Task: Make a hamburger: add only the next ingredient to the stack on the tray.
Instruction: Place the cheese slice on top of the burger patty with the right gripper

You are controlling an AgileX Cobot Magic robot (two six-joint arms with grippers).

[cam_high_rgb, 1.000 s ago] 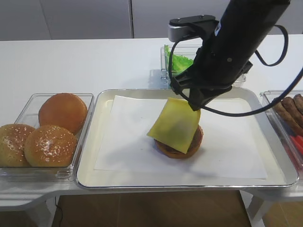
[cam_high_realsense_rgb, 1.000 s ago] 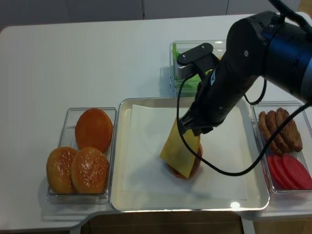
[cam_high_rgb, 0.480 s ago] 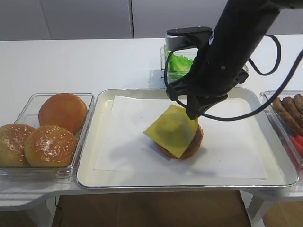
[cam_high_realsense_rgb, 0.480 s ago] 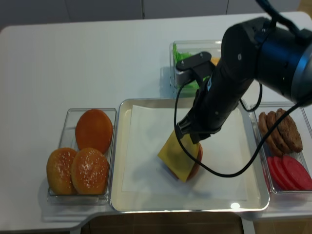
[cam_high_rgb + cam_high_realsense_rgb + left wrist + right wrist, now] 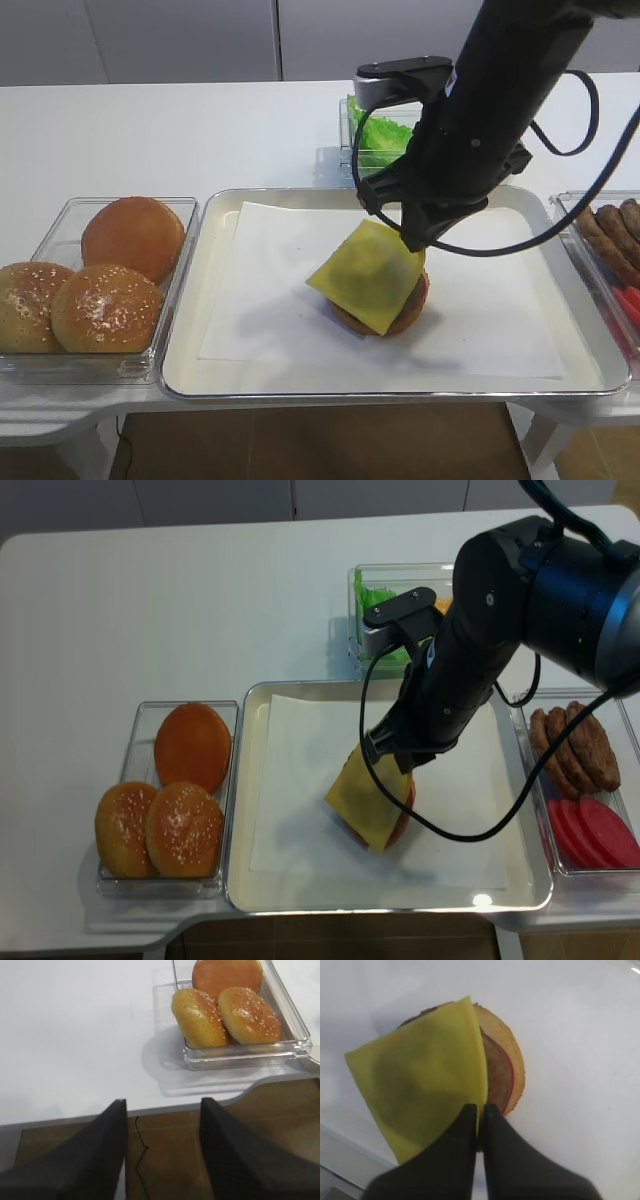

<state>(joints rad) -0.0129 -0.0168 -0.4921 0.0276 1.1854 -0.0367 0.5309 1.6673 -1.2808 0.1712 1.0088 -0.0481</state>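
We are laying the cheese (image 5: pixel 367 275) on the stack (image 5: pixel 405 305): the right pincer (image 5: pixel 479 1115) is pressed together on one corner of the slice, and the rest of it drapes over the patty, hanging off the side toward the buns while the far side of the patty (image 5: pixel 497 1072) is bare. The stack sits on the paper-lined tray (image 5: pixel 190 330), near its middle. Our next move, as we judge it, is to bring the held corner across and down so the slice centres on the patty, then part the jaws and lift straight off; the cheese is limp and may cling to a jaw or slide off-centre as we let go. The left pincer (image 5: pixel 162 1152) is spread and holds nothing, hanging off the table edge near the bun bin (image 5: pixel 295 1035), which holds three buns (image 5: pixel 105 305). Behind the tray a bin (image 5: pixel 345 150) holds lettuce (image 5: pixel 378 130). At the right, a bin (image 5: pixel 527 735) holds patties (image 5: pixel 575 745) and red slices (image 5: pixel 595 835).
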